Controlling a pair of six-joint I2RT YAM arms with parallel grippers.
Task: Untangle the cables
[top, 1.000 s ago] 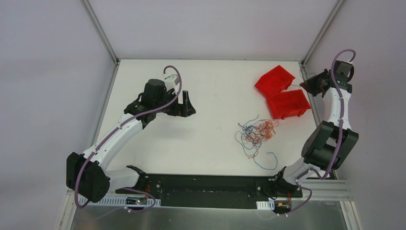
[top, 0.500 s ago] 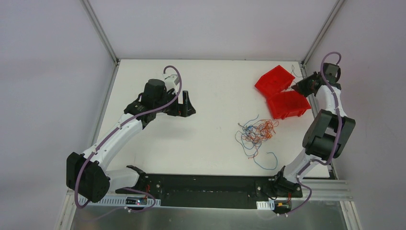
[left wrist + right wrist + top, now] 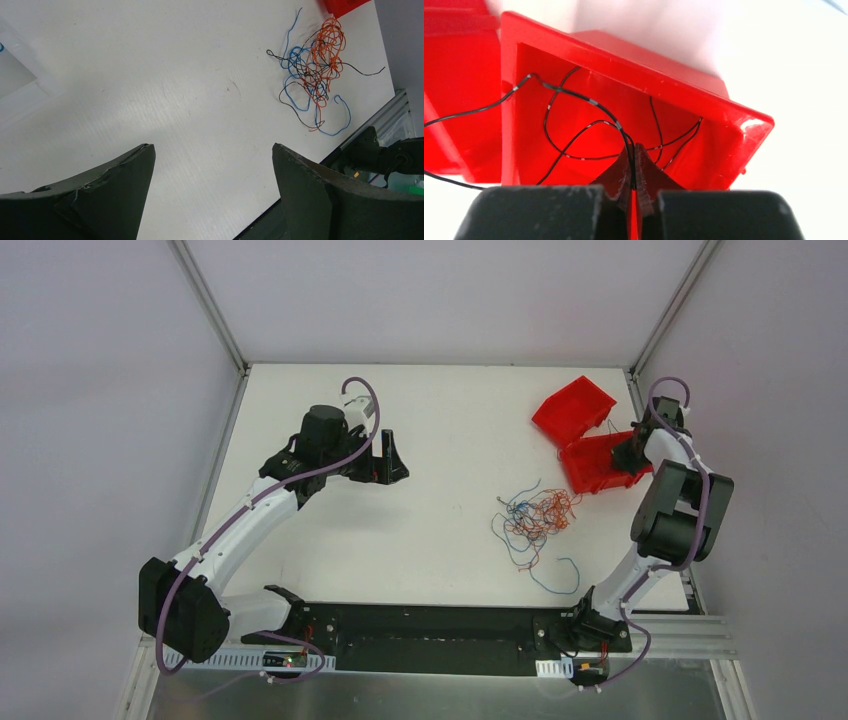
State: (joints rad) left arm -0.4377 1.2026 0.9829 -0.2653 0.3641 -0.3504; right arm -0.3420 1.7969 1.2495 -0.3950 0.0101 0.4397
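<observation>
We see the right gripper [image 3: 634,162] clamped tight on a thin black wire [image 3: 596,104] looping inside the red plastic bin [image 3: 585,468], upper right. The left gripper [image 3: 212,147] gapes wide and empty; tangled blue-and-orange cables [image 3: 538,515] lie right of centre.

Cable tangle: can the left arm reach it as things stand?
Probably yes. The left gripper is open, only bare table lies between it and the tangle, and the right gripper is at the bin, shut on a cable.
</observation>
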